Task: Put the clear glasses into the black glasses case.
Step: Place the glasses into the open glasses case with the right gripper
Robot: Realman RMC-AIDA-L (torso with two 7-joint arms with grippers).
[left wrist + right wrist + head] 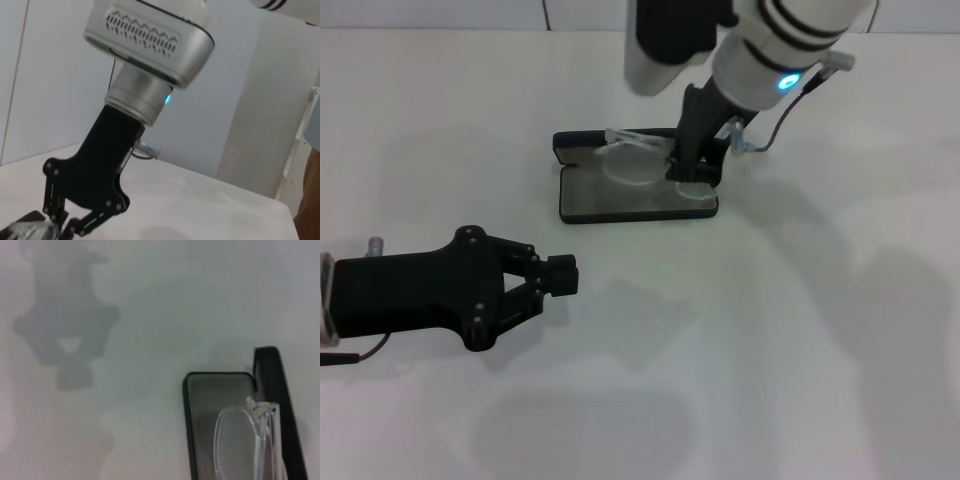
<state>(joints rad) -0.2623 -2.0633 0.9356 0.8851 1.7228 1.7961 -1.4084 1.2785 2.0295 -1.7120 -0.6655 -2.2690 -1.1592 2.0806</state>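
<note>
Right gripper [692,172] is down over the right end of the open black glasses case [620,205], pinching the clear glasses [638,160] near their right end; fingers closed on the frame. Glasses run left-right, long axis parallel to the case's long side, sitting over the grey-lined tray near the raised lid at the far edge; can't tell if they're fully seated. Left gripper [560,276] is parked in the air above the white worktop [800,350], well apart from the case, pointing right, fingers nearly together, holding nothing.
</note>
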